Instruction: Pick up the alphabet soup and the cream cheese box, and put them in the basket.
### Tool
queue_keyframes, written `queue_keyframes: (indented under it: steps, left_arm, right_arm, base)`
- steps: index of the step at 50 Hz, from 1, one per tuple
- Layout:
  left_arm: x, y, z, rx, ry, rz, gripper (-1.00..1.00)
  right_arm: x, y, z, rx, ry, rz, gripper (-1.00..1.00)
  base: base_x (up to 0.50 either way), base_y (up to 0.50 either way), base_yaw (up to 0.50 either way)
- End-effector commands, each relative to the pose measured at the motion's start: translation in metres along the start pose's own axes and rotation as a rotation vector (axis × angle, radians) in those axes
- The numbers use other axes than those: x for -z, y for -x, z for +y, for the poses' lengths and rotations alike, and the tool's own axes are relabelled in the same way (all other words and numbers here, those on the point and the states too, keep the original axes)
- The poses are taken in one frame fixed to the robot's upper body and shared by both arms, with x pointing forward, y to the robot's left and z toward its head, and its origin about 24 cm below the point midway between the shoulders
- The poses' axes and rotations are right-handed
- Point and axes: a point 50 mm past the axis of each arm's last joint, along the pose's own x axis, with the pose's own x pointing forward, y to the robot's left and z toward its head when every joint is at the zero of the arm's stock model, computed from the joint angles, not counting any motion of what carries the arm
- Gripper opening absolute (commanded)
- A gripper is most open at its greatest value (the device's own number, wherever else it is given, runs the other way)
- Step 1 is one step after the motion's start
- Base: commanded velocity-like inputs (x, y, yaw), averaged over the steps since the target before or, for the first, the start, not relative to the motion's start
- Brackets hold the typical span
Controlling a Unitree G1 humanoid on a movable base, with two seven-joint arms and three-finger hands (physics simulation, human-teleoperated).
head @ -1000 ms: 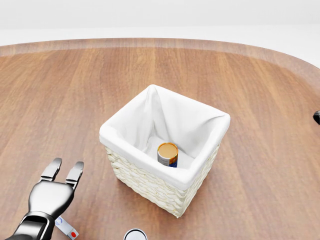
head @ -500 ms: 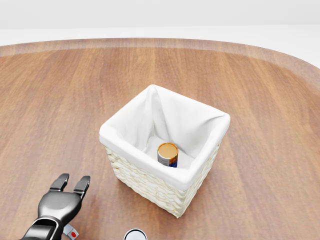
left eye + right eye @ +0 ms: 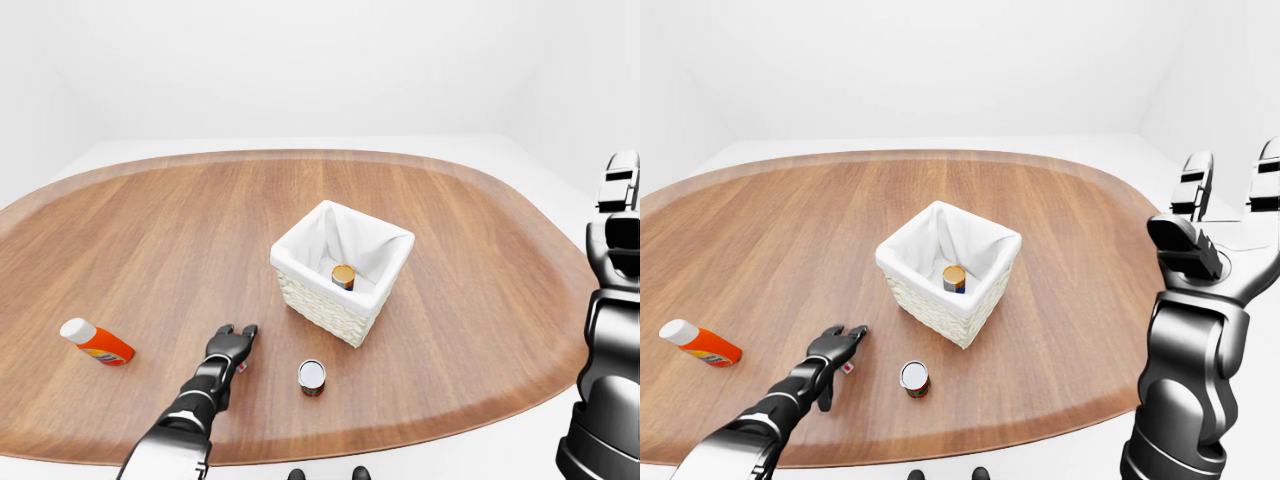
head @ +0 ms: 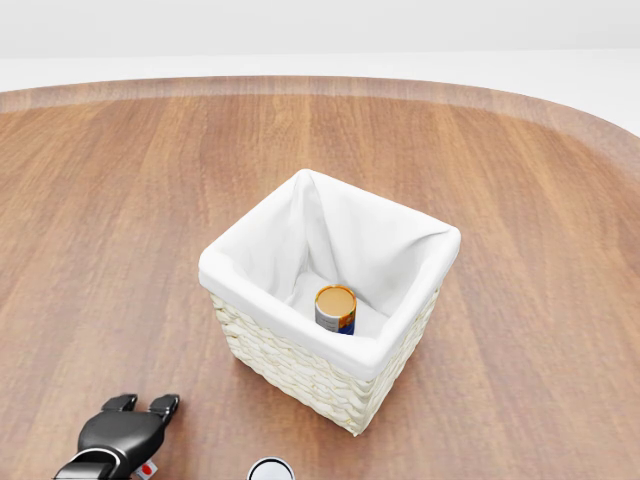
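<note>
My left hand [image 4: 122, 432] has slid down toward the lower left of the head view, its fingers spread, covering the small cream cheese box [image 4: 147, 470] on the table [image 4: 120, 200]. I judge a grasp is near. The alphabet soup [image 4: 335, 308] already sits in the basket [image 4: 300, 370] at centre. My right hand [image 3: 1225, 215] hangs open at far right.

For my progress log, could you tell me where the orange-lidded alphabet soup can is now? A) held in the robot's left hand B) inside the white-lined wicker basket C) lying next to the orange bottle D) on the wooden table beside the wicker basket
B: the orange-lidded alphabet soup can stands upright on the white lining inside the wicker basket, apart from both hands.
</note>
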Motion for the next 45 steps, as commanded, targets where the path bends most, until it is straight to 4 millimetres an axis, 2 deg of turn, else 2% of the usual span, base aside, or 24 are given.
queue_keyframes:
  steps: [1,2,4,5,6,8,9,21,34,40,45]
  left_arm:
    - [0.001,0.002,-0.01,0.101,0.05,0.01,0.29]
    - [0.001,0.002,-0.01,0.102,0.05,0.01,0.06]
    - [0.001,0.002,-0.01,0.101,0.05,0.01,-0.18]
    - [0.001,0.002,-0.01,0.104,0.053,0.01,-0.61]
    - [0.001,0.002,-0.01,0.106,0.056,0.011,-0.76]
    - [0.002,0.001,-0.01,0.103,0.062,0.013,-0.82]
    - [0.002,0.002,-0.01,0.111,0.07,0.015,-1.0]
    - [0.004,0.001,-0.007,0.087,0.089,0.021,-1.0]
    - [0.004,0.0,0.0,0.023,0.082,0.02,-1.0]
    - [0.009,-0.001,0.013,-0.064,0.096,0.029,-1.0]
    - [0.015,-0.001,0.031,-0.141,0.148,0.038,-1.0]
  right_arm:
    - [-0.007,0.002,0.001,0.003,-0.097,0.017,1.0]
    - [-0.007,0.002,0.001,0.001,-0.092,0.019,1.0]
    - [-0.008,0.003,0.002,0.001,-0.125,0.029,1.0]
    - [-0.009,0.004,0.004,-0.008,-0.126,0.029,1.0]
    - [-0.009,0.005,0.005,-0.013,-0.138,0.033,1.0]
    - [-0.008,0.005,0.006,-0.019,-0.13,0.038,1.0]
    - [-0.009,0.006,0.007,-0.029,-0.131,0.039,1.0]
    - [-0.009,0.015,0.018,-0.117,-0.095,0.022,1.0]
    - [-0.002,0.019,0.021,-0.169,-0.043,0.017,1.0]
    - [0.002,0.021,0.021,-0.18,-0.018,0.017,1.0]
    - [0.002,0.022,0.022,-0.185,-0.013,0.01,1.0]
  base:
    - [0.0,0.0,0.0]
    - [0.0,0.0,0.0]
    - [0.0,0.0,0.0]
    - [0.0,0.0,0.0]
    - [0.0,0.0,0.0]
    - [0.0,0.0,0.0]
    - [0.0,0.0,0.0]
    - [0.0,0.0,0.0]
    - [0.0,0.0,0.0]
    - [0.0,0.0,0.0]
    - [0.0,0.0,0.0]
